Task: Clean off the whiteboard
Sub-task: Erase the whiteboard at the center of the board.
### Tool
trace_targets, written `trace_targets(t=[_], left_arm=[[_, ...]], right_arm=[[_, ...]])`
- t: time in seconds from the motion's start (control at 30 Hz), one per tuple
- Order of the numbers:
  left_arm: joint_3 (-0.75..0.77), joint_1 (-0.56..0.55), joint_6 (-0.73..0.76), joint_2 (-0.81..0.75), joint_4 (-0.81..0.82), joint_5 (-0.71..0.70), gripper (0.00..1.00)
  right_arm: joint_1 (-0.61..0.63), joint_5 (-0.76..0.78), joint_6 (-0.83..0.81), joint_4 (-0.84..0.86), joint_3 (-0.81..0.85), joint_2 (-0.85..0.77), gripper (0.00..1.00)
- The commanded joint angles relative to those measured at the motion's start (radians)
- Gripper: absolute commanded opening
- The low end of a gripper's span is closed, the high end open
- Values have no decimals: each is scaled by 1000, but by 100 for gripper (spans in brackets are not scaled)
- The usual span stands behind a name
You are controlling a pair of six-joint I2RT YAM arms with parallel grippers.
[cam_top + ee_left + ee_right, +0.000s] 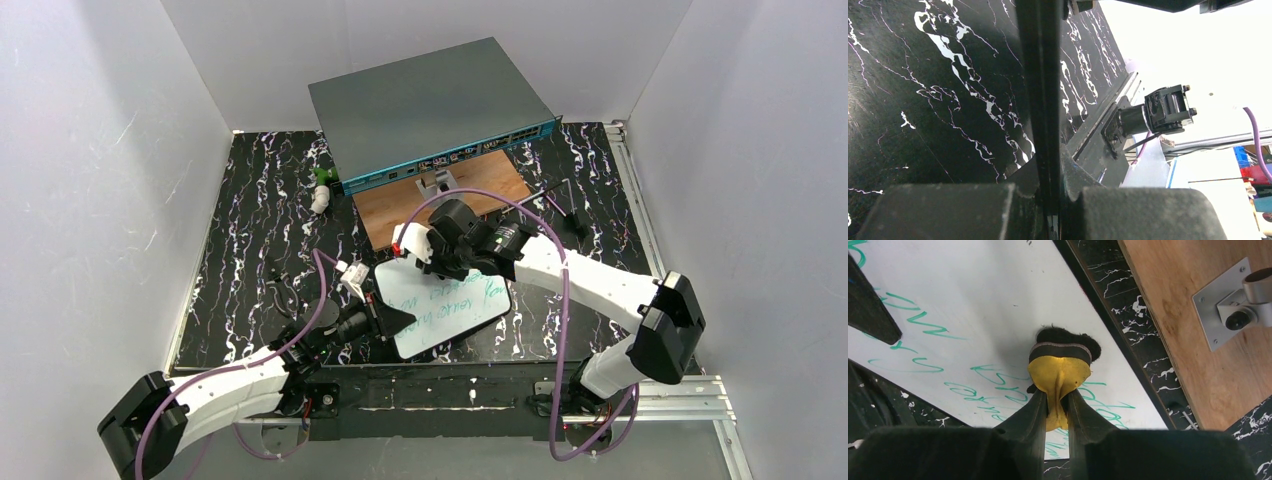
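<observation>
L hand point(400, 320) low at near-middle of counter point(260, 230), clenched on near-left edge of whiteboard point(450, 310). L wrist cam: fingers point(948, 210) pinch the board point(1040, 75), seen edge-on as a thin dark strip betw them. Small white-green item point(320, 190) lies further back on the left, near the grey box's left corner; too small to ID.

Whiteboard lies about mid-counter, just in front of arm bases, turned at an angle. Green handwriting runs across most of its face point(963, 295); unreadable.

R hand point(425, 250) over middle of board's far edge, arm reaching in from the right. R wrist cam: hand point(1054, 407) grasping a yellow eraser point(1060, 365), jaws narrow and pinching its yellow body, black felt end pointing at the board near its far edge. Felt looks to be on the surface, can't confirm contact.

Wooden board point(400, 215) just behind the whiteboard, w/ metal bracket point(1220, 310) on it. Grey box point(425, 105) w/ teal front at back centre, overlapping the wood's far edge. Small black item point(575, 220) at right, unclear what.
</observation>
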Motion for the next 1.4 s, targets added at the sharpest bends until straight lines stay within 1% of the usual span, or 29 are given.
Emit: trace_targets(t=[0.0,0.07,0.13,0.27,0.33,0.43,0.5,0.57,0.6,0.7,0.8,0.9,1.03,1.07,1.13,1.27,1.33,1.37], left_arm=[[19,-10,63,8,-2,65,0],[20,-10,63,5,-5,65,0],[23,-10,64,4,-12,66,0],[29,-10,63,2,-25,68,0],[30,-10,63,1,-25,70,0],[30,-10,65,0,-25,69,0],[31,-10,64,0,-25,68,0],[33,-10,66,2,-23,68,0],[34,-10,68,5,-23,69,0],[35,-10,68,12,-16,68,0],[33,-10,65,19,-9,72,0],[35,-11,61,17,-11,74,0],[35,-10,62,8,-20,75,0],[35,-10,62,6,-21,74,0],[35,-10,63,4,-22,74,0],[32,-10,64,-3,-23,75,0],[29,-10,63,-5,-22,74,0],[29,-10,65,-7,-22,73,0]], right_arm=[[13,-96,-36,-30,3,-19,1],[24,-103,-23,-37,23,-13,1],[25,-71,15,-19,52,1,1],[15,91,63,42,83,7,1],[0,147,72,68,77,7,1],[-23,187,62,84,50,2,1],[-25,173,30,79,21,-7,1],[-21,92,-1,42,4,-22,1],[-16,25,-25,5,1,-28,1],[14,-79,-66,-46,0,-35,1],[48,-114,-73,-71,21,-26,1],[57,-106,-22,-58,62,-5,1],[51,94,55,26,105,23,1],[44,131,62,39,113,27,1],[22,159,72,43,117,35,1],[3,175,32,51,58,17,1],[3,114,-11,30,22,-6,1],[4,37,-33,-5,12,-18,1]])
